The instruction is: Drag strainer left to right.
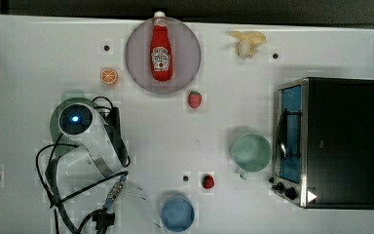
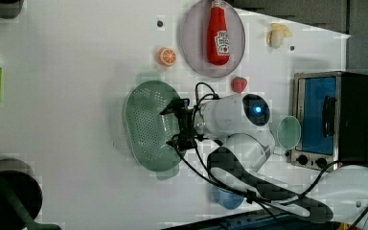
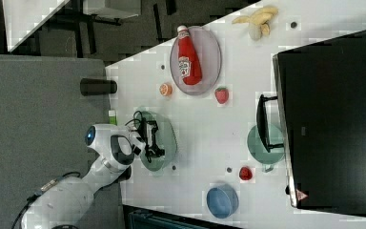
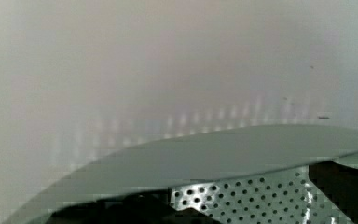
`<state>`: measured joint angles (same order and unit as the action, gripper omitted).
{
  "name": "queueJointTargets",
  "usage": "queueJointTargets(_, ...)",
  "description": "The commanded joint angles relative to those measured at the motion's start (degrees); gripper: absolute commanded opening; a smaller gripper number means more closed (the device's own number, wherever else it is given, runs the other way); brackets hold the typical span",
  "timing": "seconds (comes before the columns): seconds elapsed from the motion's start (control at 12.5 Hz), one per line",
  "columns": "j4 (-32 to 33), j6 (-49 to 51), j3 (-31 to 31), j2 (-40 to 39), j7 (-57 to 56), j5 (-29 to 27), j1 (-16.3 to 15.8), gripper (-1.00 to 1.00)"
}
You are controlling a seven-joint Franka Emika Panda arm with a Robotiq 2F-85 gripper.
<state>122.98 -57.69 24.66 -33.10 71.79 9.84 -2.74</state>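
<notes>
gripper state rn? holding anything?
Gripper: open, jaws spread over the bowl of the pale green perforated plastic strainer, holding nothing. Whether the fingertips touch the strainer cannot be told.

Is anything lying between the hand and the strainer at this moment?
Nothing visible does. In the left view the open hand sits directly over the strainer, its dark fingers above the perforated bowl near one rim, with no other object between them.

white label on red ketchup bottle [image 1: 161, 51], lettering too small to read
</notes>
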Motion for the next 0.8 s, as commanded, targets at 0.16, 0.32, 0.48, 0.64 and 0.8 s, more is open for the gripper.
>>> queueJointTargets(0.16,4.15,-0.18,-1.01,4.51,1.80,-0.30,1.19,1.00)
queueJointTargets(0.32,5.77,-0.34,-2.14,5.48,1.47,-0.29,2.05,1.00)
queueJointTargets(0.48,6.64,-1.19,-3.20,5.90,1.23,-0.28,2.95,1.00)
queueJointTargets(0.64,7.29,-1.53,-3.99,6.30,-0.10,-0.28,4.02,1.00)
queueJointTargets(0.8,8.00,-1.90,-4.69,6.75,-4.54,-0.28,5.46,1.00)
